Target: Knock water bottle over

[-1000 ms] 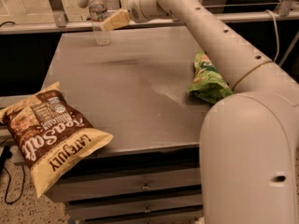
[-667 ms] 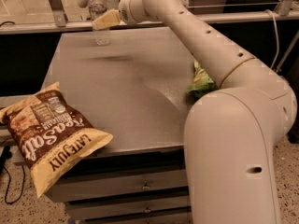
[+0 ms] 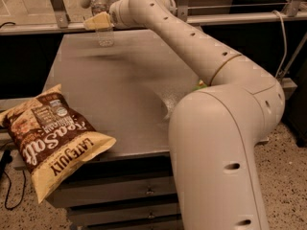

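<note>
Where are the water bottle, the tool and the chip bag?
water bottle (image 3: 105,36): camera view, on its lower clear body.
tool (image 3: 94,22): camera view, on its pale tip, in front of the bottle's middle.
chip bag (image 3: 53,138): camera view, on its printed front.

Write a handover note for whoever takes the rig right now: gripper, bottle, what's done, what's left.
Gripper: arm stretched to the far left corner of the table, gripper level with the middle of the water bottle. Contact cannot be confirmed.
Water bottle: standing upright at that far left corner, cap on.
Chip bag: near left corner, hanging over the edge, well away from the action.
Done: the approach.
Left: push the bottle sideways until it tips over.
</note>
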You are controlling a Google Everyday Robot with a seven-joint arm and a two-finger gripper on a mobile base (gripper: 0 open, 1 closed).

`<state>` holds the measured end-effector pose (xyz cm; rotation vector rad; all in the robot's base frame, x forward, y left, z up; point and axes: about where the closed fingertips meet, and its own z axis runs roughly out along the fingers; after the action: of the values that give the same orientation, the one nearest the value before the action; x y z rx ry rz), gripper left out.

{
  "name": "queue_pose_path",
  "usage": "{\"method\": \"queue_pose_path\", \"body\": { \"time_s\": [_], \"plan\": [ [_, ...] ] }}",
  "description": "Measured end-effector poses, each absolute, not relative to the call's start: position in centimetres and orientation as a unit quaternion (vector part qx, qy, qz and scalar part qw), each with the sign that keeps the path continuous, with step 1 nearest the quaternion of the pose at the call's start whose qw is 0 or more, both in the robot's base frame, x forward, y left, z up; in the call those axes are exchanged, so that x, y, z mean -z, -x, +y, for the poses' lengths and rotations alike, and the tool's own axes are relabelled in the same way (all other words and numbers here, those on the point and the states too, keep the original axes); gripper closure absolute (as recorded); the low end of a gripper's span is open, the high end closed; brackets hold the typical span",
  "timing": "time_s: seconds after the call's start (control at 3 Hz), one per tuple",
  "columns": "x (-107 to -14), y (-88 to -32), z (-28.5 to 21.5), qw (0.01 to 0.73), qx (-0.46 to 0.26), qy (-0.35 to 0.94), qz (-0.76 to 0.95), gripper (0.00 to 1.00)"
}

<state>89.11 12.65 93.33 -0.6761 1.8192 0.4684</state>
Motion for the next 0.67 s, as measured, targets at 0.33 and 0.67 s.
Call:
{"method": "queue_pose_path", "body": {
  "time_s": [0.33, 0.67],
  "plan": [
    [-92.9, -89.8, 14.5, 0.541, -0.211, 0.273, 0.767, 0.0],
    [-92.3, -90.6, 15.8, 0.54, -0.221, 0.273, 0.765, 0.0]
  ]
}}
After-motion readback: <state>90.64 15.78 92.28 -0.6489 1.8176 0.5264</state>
